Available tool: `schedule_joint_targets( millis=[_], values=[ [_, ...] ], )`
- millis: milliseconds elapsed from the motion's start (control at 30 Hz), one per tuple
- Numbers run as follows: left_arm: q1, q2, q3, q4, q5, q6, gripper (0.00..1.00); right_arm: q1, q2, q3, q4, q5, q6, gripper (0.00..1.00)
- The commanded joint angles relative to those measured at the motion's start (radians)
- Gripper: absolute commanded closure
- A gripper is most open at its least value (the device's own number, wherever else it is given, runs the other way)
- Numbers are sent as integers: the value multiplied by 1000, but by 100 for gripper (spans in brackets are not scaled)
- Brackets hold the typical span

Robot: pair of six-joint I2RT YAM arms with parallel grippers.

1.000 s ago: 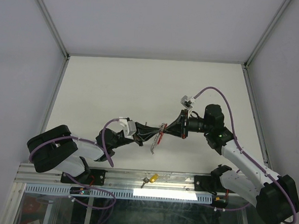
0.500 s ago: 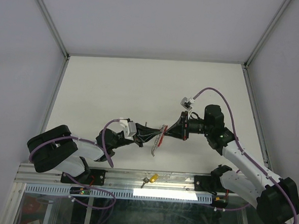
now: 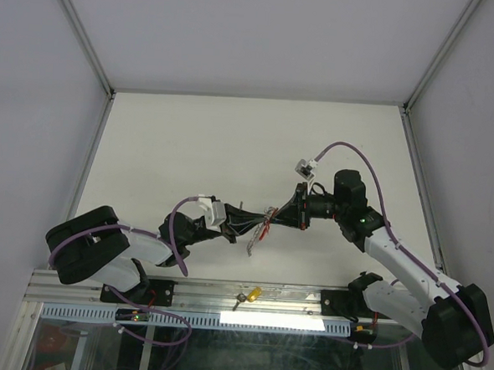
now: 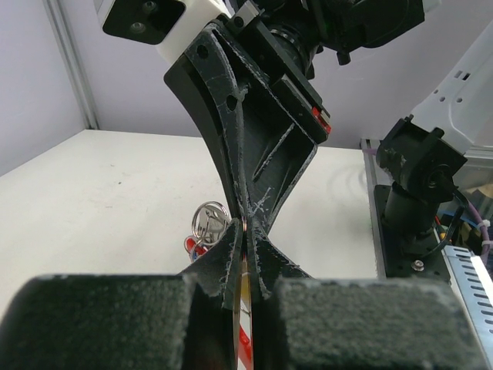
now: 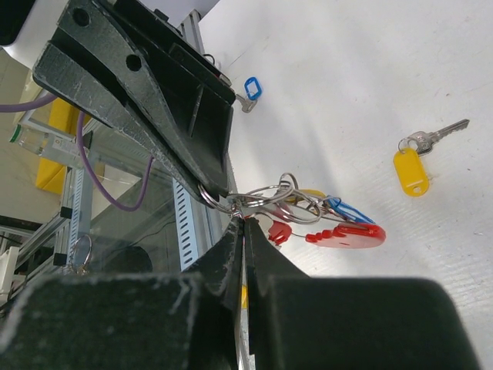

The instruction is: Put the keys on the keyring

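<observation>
The keyring [image 3: 265, 222] hangs in the air between both grippers above the table's near edge. Its red band [image 5: 350, 235] and silver rings [image 5: 277, 193] carry blue and yellow tags. My left gripper [image 3: 246, 223] is shut on one silver ring [image 5: 208, 196] of the keyring; in its own view the left gripper [image 4: 246, 250] pinches thin metal edge-on. My right gripper [image 5: 246, 225] is shut tip to tip against it, on a thin silver piece that looks like a key. Two loose keys lie on the table: one yellow-tagged [image 5: 410, 171], one blue-tagged [image 5: 251, 87].
Another yellow-tagged key [image 3: 254, 294] rests on the aluminium rail [image 3: 181, 294] at the table's near edge. White table [image 3: 232, 150] stretches behind the arms, bounded by grey walls with metal posts [image 3: 80, 32]. The right arm's base [image 4: 416, 200] stands close by.
The right wrist has shifted only slightly, and the keyring cluster has tilted a little. Both grippers stay shut and the left arm has hardly moved.
</observation>
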Motion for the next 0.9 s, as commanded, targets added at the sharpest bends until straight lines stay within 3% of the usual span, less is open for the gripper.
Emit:
schedule_joint_targets(
  millis=[0, 500, 867],
  values=[
    [10, -2, 32, 277, 29, -30, 100, -1, -4, 34, 72, 13, 41, 100],
    [10, -2, 34, 279, 36, -33, 100, -2, -27, 14, 168, 40, 110, 100],
    [9, -2, 27, 278, 33, -30, 100, -3, -33, 70, -19, 24, 50, 100]
  ],
)
